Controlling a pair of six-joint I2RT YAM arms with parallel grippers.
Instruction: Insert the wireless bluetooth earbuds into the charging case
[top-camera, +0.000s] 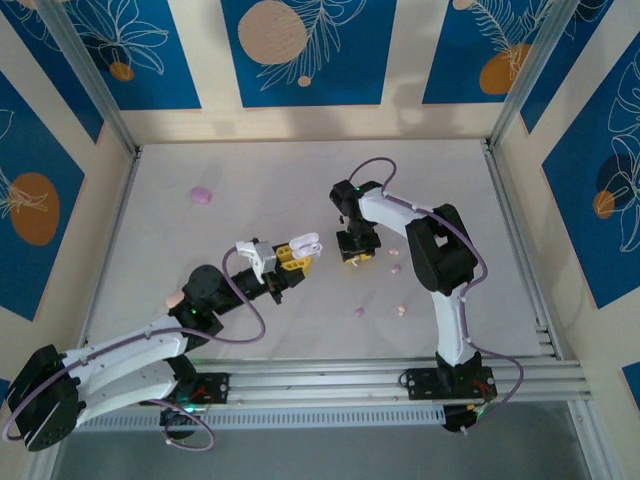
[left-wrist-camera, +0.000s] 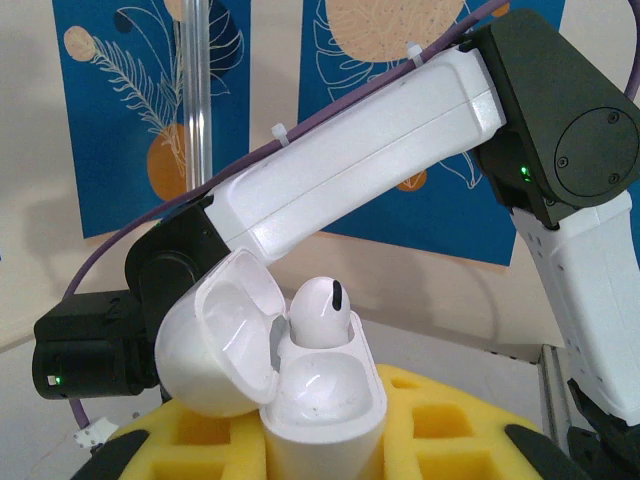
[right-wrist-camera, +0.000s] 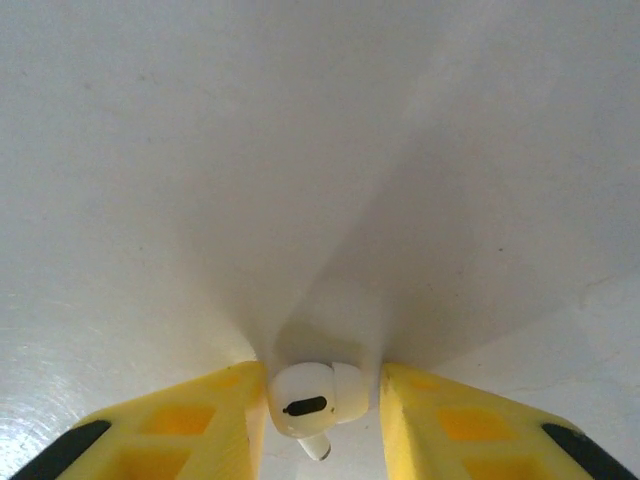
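My left gripper (top-camera: 293, 259) is shut on a white charging case (left-wrist-camera: 325, 405) and holds it above the table. The lid (left-wrist-camera: 215, 345) is flipped open to the left. One white earbud (left-wrist-camera: 320, 310) sits in the far slot, and the near slot is hollow. My right gripper (top-camera: 352, 256) points down at the table, its yellow fingers (right-wrist-camera: 200, 425) on either side of a white earbud (right-wrist-camera: 308, 400). That earbud rests against the left finger. A slim gap separates it from the right finger, and its stem points toward the camera.
Three more tiny buds lie on the white table right of the right gripper, a pale one (top-camera: 395, 268), another (top-camera: 402, 310) and a purple one (top-camera: 359, 311). A purple pebble-like case (top-camera: 201, 194) sits at the far left. Walls ring the table.
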